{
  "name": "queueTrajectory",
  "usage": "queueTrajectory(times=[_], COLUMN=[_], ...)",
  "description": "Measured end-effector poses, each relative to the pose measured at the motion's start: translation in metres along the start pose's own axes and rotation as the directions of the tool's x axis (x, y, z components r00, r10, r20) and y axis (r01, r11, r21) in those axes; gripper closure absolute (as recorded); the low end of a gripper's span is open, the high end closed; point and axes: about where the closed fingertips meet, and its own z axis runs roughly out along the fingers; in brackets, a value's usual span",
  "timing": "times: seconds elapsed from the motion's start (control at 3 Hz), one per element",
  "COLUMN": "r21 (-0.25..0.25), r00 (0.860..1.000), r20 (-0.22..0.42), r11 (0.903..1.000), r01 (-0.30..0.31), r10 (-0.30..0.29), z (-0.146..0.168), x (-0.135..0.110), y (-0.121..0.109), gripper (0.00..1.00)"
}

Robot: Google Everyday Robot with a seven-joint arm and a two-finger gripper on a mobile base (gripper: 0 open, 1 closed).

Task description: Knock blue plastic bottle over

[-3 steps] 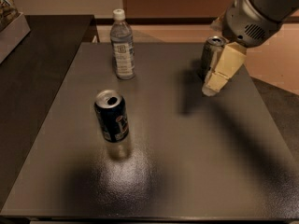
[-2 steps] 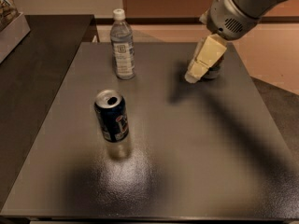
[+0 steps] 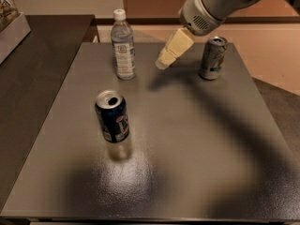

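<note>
Gripper (image 3: 162,63) near upright blue plastic bottle (image 3: 123,46), seemingly apart

Tally: 1 blue plastic bottle (image 3: 123,46), upright at back left of the counter (image 3: 187,149). Cans: 2 total, i.e. 1 dark blue can (image 3: 112,116) w/ open top, left of centre, and 1 green-and-white can (image 3: 213,57) at back right. 1 claw (image 3: 164,62) on 1 arm (image 3: 211,6), hanging over the back of the counter btwn bottle and green-and-white can, touching neither. 1 counter under all 3 containers.
</note>
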Motion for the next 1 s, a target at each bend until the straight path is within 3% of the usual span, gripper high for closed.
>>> queueTrajectory(times=[1.0], r21=[-0.068], r00=[0.978], r20=[0.201], r11=[0.997], r01=[-0.037], r10=[0.05], z=[0.069], x=[-0.052], y=[-0.002], gripper=[0.0])
